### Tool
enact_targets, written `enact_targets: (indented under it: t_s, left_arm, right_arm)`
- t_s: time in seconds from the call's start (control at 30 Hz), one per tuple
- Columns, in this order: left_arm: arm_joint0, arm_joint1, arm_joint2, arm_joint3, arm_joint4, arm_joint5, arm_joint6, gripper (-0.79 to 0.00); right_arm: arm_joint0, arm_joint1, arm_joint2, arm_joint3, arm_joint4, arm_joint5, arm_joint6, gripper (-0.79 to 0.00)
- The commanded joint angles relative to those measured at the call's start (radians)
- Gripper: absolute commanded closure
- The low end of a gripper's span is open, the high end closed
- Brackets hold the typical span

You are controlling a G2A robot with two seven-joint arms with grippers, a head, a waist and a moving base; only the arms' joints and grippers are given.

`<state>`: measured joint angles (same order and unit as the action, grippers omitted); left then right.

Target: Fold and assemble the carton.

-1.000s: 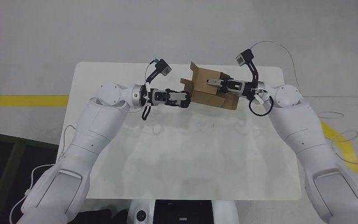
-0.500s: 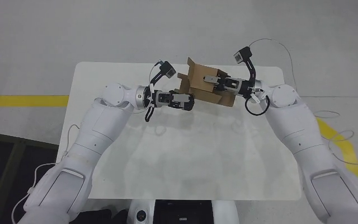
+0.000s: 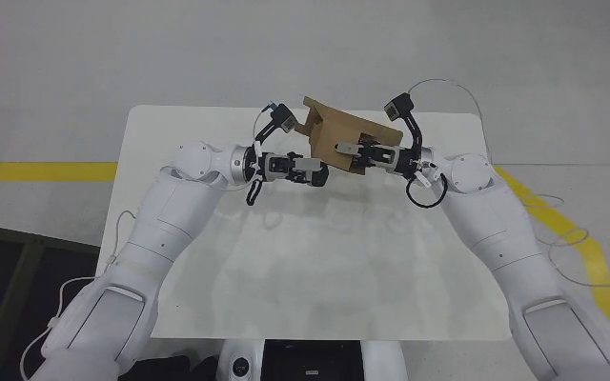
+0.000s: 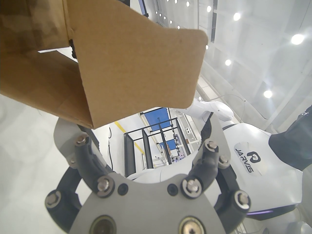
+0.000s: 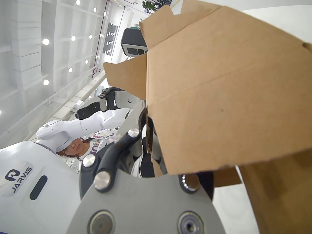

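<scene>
While it was held clear of the white table (image 3: 315, 286), above the table's far edge and between the two arms, the carton (image 3: 338, 138) was seen as a brown corrugated box, only partly erected and tilted. Its walls were folded into a rough tube, and its end flaps were left open. One broad flap with rounded corners (image 4: 136, 64) was spread out toward the left gripper (image 4: 146, 127), and creases and a notched edge were visible on the side of the carton (image 5: 219, 98) facing the right wrist camera.

The right gripper (image 5: 146, 122) was closed on a wall of the carton, with one finger (image 5: 135, 120) laid against the cardboard edge and the other hidden behind the panel. In the top view the right gripper (image 3: 355, 152) was seen at the carton's right end. The left gripper (image 3: 322, 176) was placed just beside the carton's near-left corner, its jaws spread wide with nothing between them. Whether a fingertip touched the corner could not be told.

The table was surrounded by a grey floor (image 3: 286, 48) marked with a yellow line (image 3: 57, 171). A bright hall with round ceiling lights (image 4: 297, 39) and blue-panelled frames (image 4: 158, 120) was shown behind.
</scene>
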<state>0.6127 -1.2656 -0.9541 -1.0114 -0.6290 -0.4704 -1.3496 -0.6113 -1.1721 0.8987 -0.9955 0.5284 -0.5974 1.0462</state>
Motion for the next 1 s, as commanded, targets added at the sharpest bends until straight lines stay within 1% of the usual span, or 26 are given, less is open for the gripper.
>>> enact_targets:
  t_s: [0.0,0.47,0.57,0.7,0.83,0.97]
  left_arm:
    - [0.001,0.000,-0.001,-0.001,0.001,0.000,-0.001,-0.785]
    - [0.000,-0.002,0.000,-0.015,0.002,0.014,-0.014,-0.785]
    - [-0.005,0.000,-0.002,-0.014,0.025,0.013,-0.013,-0.785]
    - [-0.010,0.012,-0.038,0.007,0.038,0.004,-0.004,-0.785]
    - [-0.003,0.029,-0.079,0.009,0.054,-0.002,0.001,-0.785]
    - [0.017,0.050,-0.128,0.002,0.063,-0.004,0.004,-0.785]
  right_arm:
    - [-0.002,-0.001,0.002,-0.002,-0.005,0.002,0.001,0.000]
    - [-0.007,-0.011,0.009,-0.011,-0.020,0.003,0.022,0.000]
    - [-0.004,-0.013,0.012,-0.007,-0.014,0.001,0.033,0.000]
    - [0.008,-0.011,0.033,0.030,0.023,0.006,0.088,0.000]
    - [0.028,-0.007,0.055,0.077,0.068,0.024,0.171,0.000]
    - [0.048,-0.003,0.055,0.097,0.088,0.092,0.269,0.000]
